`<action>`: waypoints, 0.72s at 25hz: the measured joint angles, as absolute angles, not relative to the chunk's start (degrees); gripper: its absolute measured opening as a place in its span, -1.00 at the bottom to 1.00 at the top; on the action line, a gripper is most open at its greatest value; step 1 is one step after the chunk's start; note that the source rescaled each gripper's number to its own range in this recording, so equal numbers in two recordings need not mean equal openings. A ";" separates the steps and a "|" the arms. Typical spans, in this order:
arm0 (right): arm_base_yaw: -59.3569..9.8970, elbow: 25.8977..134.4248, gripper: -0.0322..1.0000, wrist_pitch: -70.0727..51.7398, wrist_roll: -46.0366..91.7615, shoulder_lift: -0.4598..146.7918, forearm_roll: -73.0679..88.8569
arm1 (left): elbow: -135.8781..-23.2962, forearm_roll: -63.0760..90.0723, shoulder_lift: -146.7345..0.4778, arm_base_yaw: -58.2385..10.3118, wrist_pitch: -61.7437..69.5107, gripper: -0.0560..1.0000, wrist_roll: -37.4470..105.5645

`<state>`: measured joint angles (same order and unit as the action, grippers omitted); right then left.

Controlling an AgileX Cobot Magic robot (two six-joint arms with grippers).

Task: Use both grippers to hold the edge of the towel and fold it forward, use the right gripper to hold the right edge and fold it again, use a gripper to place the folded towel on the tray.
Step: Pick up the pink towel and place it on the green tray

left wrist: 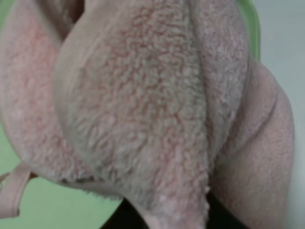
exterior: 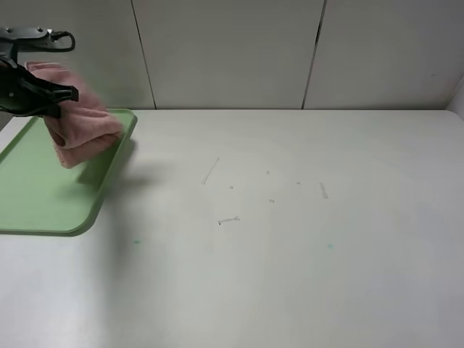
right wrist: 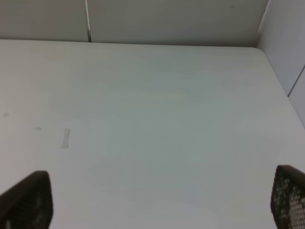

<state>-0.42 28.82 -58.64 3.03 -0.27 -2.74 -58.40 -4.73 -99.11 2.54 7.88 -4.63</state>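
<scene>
The pink fluffy towel (exterior: 83, 127) hangs as a folded bundle from my left gripper (exterior: 61, 98), which is shut on its upper part. The bundle's lower end hovers over the far right corner of the pale green tray (exterior: 36, 196). In the left wrist view the towel (left wrist: 143, 105) fills nearly the whole picture and hides all but the tips of the fingers. Its small loop (left wrist: 14, 188) dangles at one side, with the tray (left wrist: 43, 210) behind it. The edge of the towel is lost in the folds. My right gripper (right wrist: 159, 200) is open over bare table, with nothing between its fingertips (right wrist: 28, 200). It is outside the exterior high view.
The white table (exterior: 290, 217) carries a few small scuffs and marks near its middle (exterior: 228, 220). A panelled wall (exterior: 232, 51) runs along the far edge. The tray lies at the table's left edge.
</scene>
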 joint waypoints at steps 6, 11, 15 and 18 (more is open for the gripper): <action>-0.42 28.82 1.00 -58.64 3.03 -0.27 -2.74 | -54.68 -4.69 -99.60 3.41 3.17 -0.82 -7.96; -0.42 28.82 1.00 -58.64 3.03 -0.27 -2.74 | -52.83 -4.69 -99.60 5.22 3.91 -0.82 -8.10; -0.42 28.82 1.00 -58.64 3.03 -0.27 -2.74 | -51.54 -4.75 -99.60 6.78 5.04 -0.71 -8.10; -0.42 28.82 1.00 -58.64 3.03 -0.27 -2.74 | -51.46 -4.86 -99.60 7.43 6.85 -0.22 -8.10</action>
<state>-0.42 28.82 -58.64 3.03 -0.27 -2.74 -51.46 -4.86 -99.60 7.43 6.85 -8.10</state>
